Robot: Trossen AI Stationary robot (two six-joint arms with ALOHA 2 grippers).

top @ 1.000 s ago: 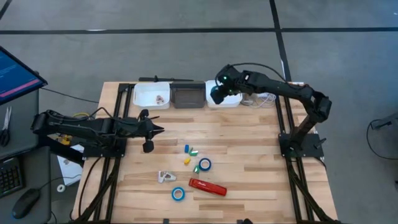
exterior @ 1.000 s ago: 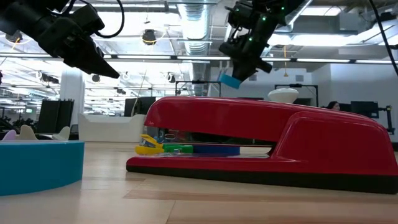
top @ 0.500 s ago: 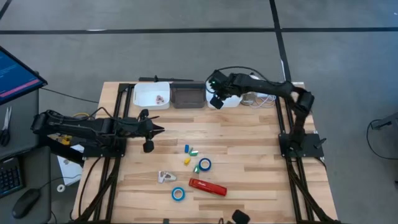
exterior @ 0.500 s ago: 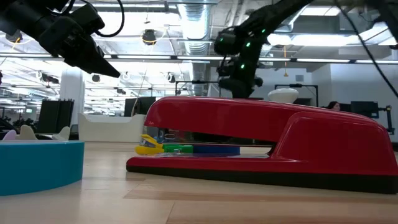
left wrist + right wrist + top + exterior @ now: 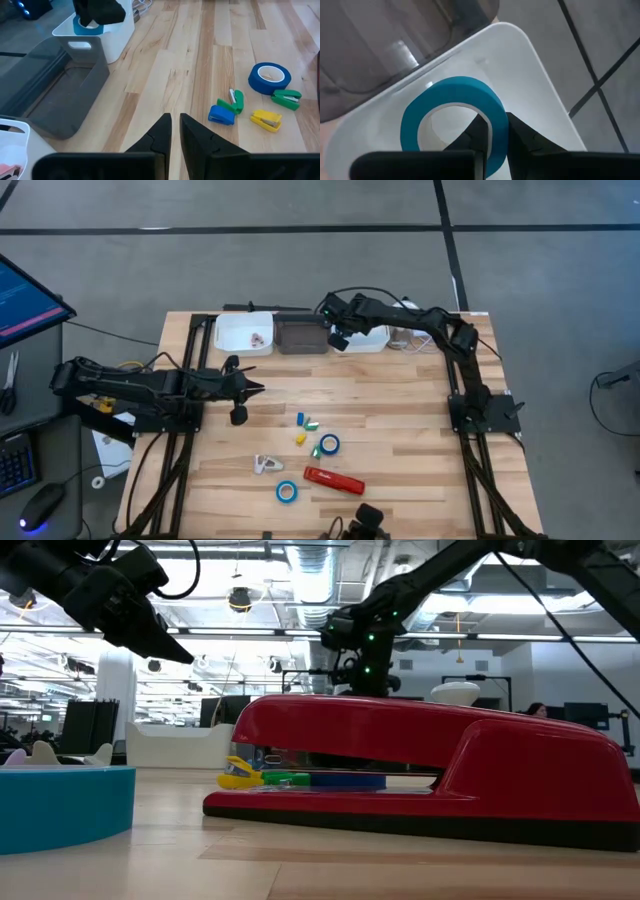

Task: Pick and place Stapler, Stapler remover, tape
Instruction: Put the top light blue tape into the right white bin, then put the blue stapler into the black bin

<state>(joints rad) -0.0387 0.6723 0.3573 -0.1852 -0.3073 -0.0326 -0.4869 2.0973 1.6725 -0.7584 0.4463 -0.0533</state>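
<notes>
My right gripper point(image 5: 338, 337) is over the near-left corner of a white bin point(image 5: 372, 340) at the table's far edge, shut on a blue tape roll point(image 5: 455, 90). Two more blue rolls point(image 5: 329, 445) point(image 5: 287, 491) lie flat on the table. The red stapler point(image 5: 333, 480) also lies flat, near the table's near edge. The pale stapler remover point(image 5: 266, 464) sits to its left. My left gripper point(image 5: 247, 390) waits shut above the table's left side. My right gripper pinches the roll's ring wall point(image 5: 496, 107), with one finger point(image 5: 481, 131) inside the pale core and one point(image 5: 516, 131) outside. In the left wrist view the roll point(image 5: 86, 28) hangs under the gripper at the bin's rim point(image 5: 117, 30). I cannot tell whether it touches the bin.
A grey bin point(image 5: 302, 335) stands left of the white one, and another white bin point(image 5: 245, 333) stands further left. Small yellow, blue and green bits point(image 5: 305, 428) lie mid-table. White cables point(image 5: 415, 337) sit right of the bins.
My right gripper has moved toward the table's left along the far edge and down. The roll it carries has dropped from open view behind the stapler's top in the low view. The right arm has reached slightly further from its base.
</notes>
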